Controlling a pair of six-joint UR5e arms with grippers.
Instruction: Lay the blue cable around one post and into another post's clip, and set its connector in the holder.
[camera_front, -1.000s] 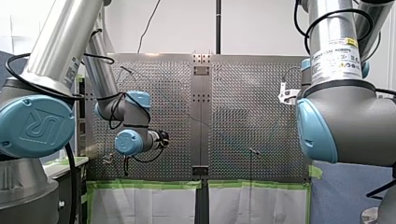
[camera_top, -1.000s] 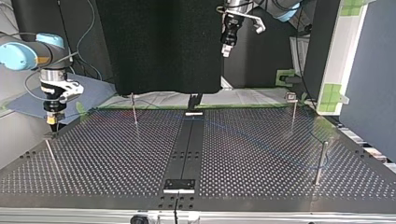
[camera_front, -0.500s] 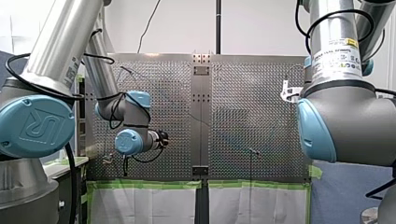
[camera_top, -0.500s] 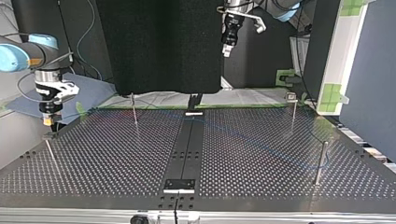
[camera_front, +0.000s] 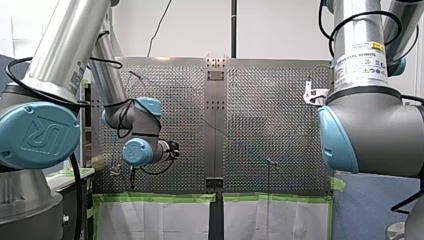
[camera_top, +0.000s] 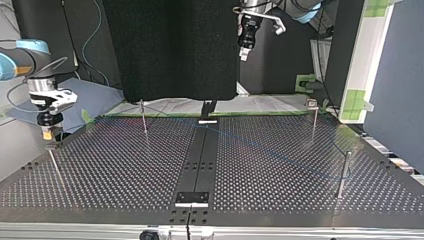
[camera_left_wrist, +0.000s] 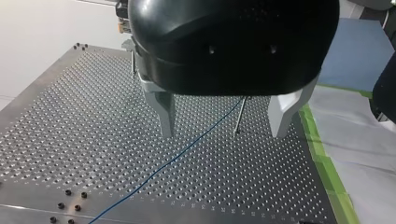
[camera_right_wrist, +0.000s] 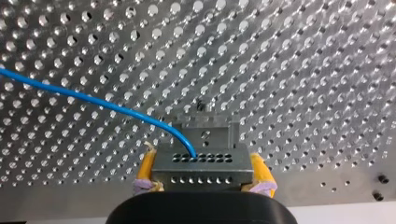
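In the right wrist view my right gripper (camera_right_wrist: 202, 159) is shut, its yellow pads (camera_right_wrist: 147, 164) clamping a small metal connector (camera_right_wrist: 201, 170) with rows of holes. The blue cable (camera_right_wrist: 93, 99) leaves the connector's top and curves away over the perforated plate. In the top view this gripper (camera_top: 48, 134) hangs just above the table's left edge. My left gripper (camera_left_wrist: 223, 133) is open with nothing between its metal fingers (camera_left_wrist: 164, 114). It hovers high above the table, and the blue cable (camera_left_wrist: 187, 149) runs on the plate below it, past a thin post (camera_left_wrist: 239, 116). The top view shows it raised at the back (camera_top: 243, 52).
Posts stand on the table in the top view: a thin one (camera_top: 143, 116) at back left, a clip-topped one (camera_top: 313, 117) at back right, a thicker one (camera_top: 342, 172) at front right, a slanted thin one (camera_top: 55, 167) at front left. A dark rail (camera_top: 200, 160) runs down the middle.
My right gripper, still holding the connector, has shifted toward the top view's left edge. My left gripper has stayed where it was.
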